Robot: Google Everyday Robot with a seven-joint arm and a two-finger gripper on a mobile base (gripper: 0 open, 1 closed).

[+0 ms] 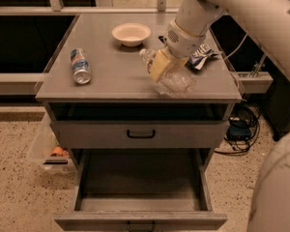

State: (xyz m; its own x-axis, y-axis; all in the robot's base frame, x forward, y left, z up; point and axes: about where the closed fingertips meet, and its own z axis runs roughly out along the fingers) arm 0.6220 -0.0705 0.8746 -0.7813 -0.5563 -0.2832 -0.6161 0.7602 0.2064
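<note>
In the camera view, the gripper (160, 67) stood low over the right half of the tabletop (111, 79), at the end of the pale arm (198, 13) that came in from 1 o'clock. Its yellowish fingers (157, 63) appeared closed on the clear plastic bottle (178, 82). One finger covered the near side of its middle, and the other was hidden behind.

The bottle lay tilted near the front edge, with its cap toward 11 o'clock and its body toward 5 o'clock. It was raised a little. The bowl (131, 34) sat at 11 o'clock from the gripper, the chip bag (203, 56) just beside at 2 o'clock, and the can (80, 66) well apart at 9 o'clock. Below, the bottom drawer (140, 190) was pulled open.

I judged the step to be the carrying of the bottle. Any next move asks for a gentle, steady hold, because thin plastic gives way easily, and for a path free of the bowl and bag.
</note>
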